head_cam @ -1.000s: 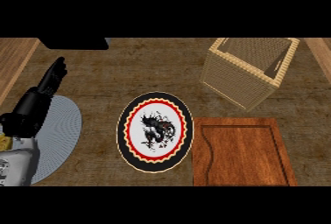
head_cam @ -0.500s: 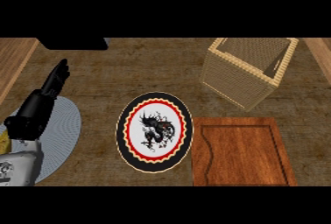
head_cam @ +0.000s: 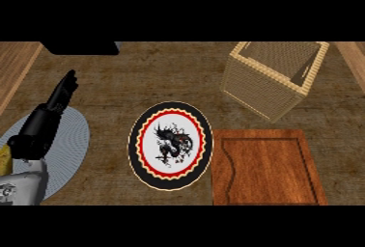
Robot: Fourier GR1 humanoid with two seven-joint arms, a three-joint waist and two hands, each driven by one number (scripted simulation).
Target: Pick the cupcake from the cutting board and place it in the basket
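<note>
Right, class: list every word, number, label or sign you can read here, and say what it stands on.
None: no readable text shows anywhere.
The patterned plate carries only a black figure inside red and black rings, no letters.
The cutting board, basket and left hand bear no marks.

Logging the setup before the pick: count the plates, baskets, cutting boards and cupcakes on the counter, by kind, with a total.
Plates: 2, the patterned plate and the grey plate
Baskets: 1, the wicker basket
Cutting boards: 1, the wooden cutting board
Cupcakes: 0 in view
Total: 4
</note>
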